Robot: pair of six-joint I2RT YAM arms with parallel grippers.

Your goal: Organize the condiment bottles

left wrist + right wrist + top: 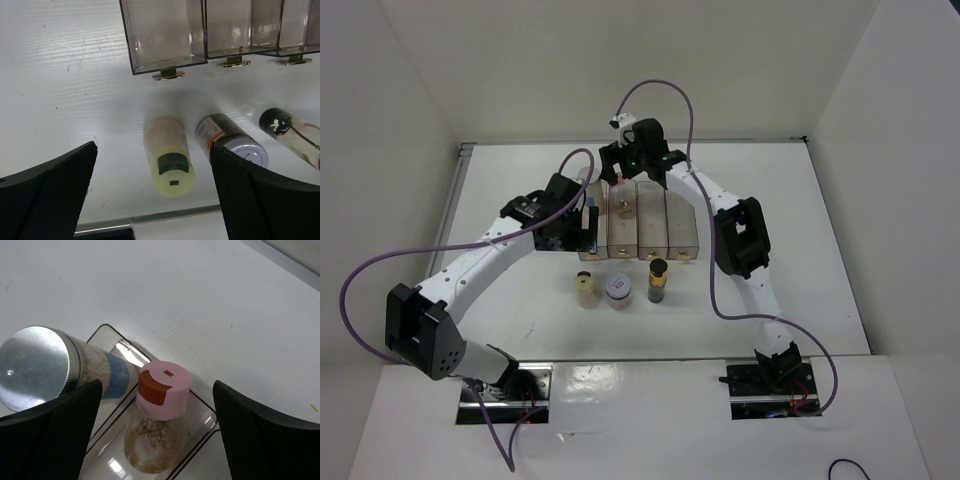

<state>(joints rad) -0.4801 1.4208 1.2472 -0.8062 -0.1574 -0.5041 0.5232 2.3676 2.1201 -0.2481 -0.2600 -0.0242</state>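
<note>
The yellow-capped bottle (585,288), the squat red-rimmed jar (619,289) and the slim dark black-capped bottle (658,280) stand in a row in front of the clear rack (665,238). The pink-capped bottle (162,390) stands in the rack's second compartment. The tall white bottle with a grey cap (35,367) stands in the compartment beside it. My right gripper (157,420) is open above the pink-capped bottle, one jaw on each side, not touching it. My left gripper (155,197) is open and empty above the yellow-capped bottle (170,160), with the jar (235,142) and the dark bottle (287,132) to its right.
The rack's two right compartments (682,225) hold no bottle. The rack has small brass feet (168,75) at its front edge. White walls enclose the table on three sides. Purple cables loop over both arms.
</note>
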